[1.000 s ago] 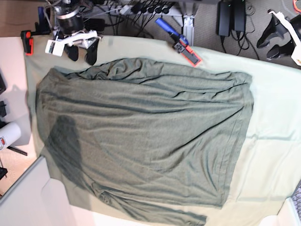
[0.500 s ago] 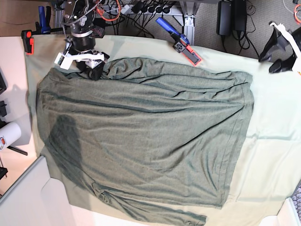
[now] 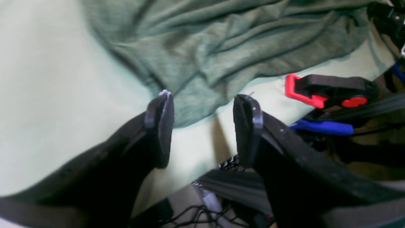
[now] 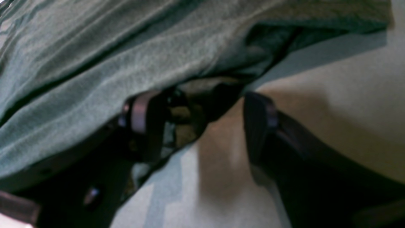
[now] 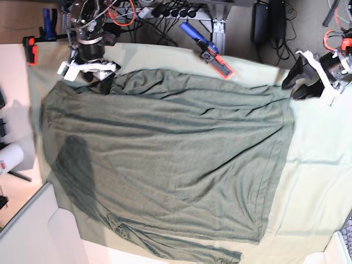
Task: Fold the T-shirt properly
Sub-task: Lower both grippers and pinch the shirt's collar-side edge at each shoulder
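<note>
The olive-green T-shirt (image 5: 165, 159) lies spread flat on the mint table cloth (image 5: 316, 181), with a sleeve along the near edge. My right gripper (image 5: 94, 74) is at the shirt's far left corner. In the right wrist view it (image 4: 201, 126) is open, and the shirt's edge (image 4: 126, 57) lies between the fingers (image 4: 142, 122). My left gripper (image 5: 294, 85) is at the shirt's far right corner. In the left wrist view it (image 3: 204, 126) is open and empty, with the shirt's corner (image 3: 196, 104) lying just beyond the fingertips (image 3: 159, 126).
A blue and red clamp (image 5: 212, 52) holds the cloth at the far edge and also shows in the left wrist view (image 3: 329, 91). Another clamp (image 5: 30, 47) sits at the far left. Cables hang behind the table. A white roll (image 5: 11, 157) lies at the left.
My left arm has come in from the right to the shirt's far right corner. My right gripper has moved down from the table's far edge onto the shirt's far left corner.
</note>
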`<action>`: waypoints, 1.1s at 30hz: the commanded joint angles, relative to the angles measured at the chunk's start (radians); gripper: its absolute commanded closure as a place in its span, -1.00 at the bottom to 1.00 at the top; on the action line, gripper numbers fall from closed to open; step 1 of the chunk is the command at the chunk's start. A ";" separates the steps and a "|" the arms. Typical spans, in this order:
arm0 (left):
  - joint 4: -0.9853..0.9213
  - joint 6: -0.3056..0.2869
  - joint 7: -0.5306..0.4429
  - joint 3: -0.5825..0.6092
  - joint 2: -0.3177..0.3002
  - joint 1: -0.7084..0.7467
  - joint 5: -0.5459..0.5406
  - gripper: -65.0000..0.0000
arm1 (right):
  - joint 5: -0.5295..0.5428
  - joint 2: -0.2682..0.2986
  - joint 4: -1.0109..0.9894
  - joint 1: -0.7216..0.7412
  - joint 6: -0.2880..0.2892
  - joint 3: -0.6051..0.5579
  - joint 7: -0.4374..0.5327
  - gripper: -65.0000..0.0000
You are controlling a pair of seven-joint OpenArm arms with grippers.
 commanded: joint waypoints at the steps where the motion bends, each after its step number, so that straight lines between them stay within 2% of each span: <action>1: 0.006 -0.006 -0.019 0.002 0.000 -0.007 -0.003 -0.03 | 0.000 0.009 0.014 -0.003 0.005 0.004 0.010 -0.19; 3: -0.003 -0.003 -0.019 0.004 0.022 -0.016 0.020 -0.03 | 0.000 0.009 0.014 -0.003 0.005 0.004 0.010 -0.19; 6: -0.015 0.048 -0.026 0.004 0.040 -0.016 0.049 -0.03 | 0.000 0.009 0.014 -0.003 0.005 0.004 0.007 -0.19; 12: -0.035 0.083 -0.034 -0.008 0.041 -0.038 0.109 -0.03 | 0.000 0.009 0.014 -0.003 0.005 0.004 0.007 -0.19; 24: -0.036 0.085 -0.032 0.001 0.067 -0.054 0.113 -0.03 | 0.000 0.009 0.014 -0.016 0.005 0.004 0.007 -0.19; 27: -0.036 0.088 -0.034 0.027 0.084 -0.054 0.150 -0.03 | -0.001 0.009 0.014 -0.016 0.005 0.004 0.007 -0.19; 29: -0.036 0.111 -0.042 0.050 0.089 -0.054 0.181 -0.01 | -0.002 0.009 0.014 -0.016 0.005 0.004 0.007 -0.18; 30: -0.036 0.114 -0.050 0.058 0.091 -0.054 0.205 0.03 | -0.008 0.009 0.014 -0.016 0.005 0.004 0.007 -0.10; 31: -0.036 0.114 -0.053 0.061 0.095 -0.054 0.230 0.16 | -0.021 0.009 0.014 -0.016 0.005 0.004 0.007 0.05; 33: -0.036 0.114 -0.053 0.060 0.102 -0.055 0.262 0.54 | -0.036 0.009 0.014 -0.016 0.005 0.004 0.008 0.50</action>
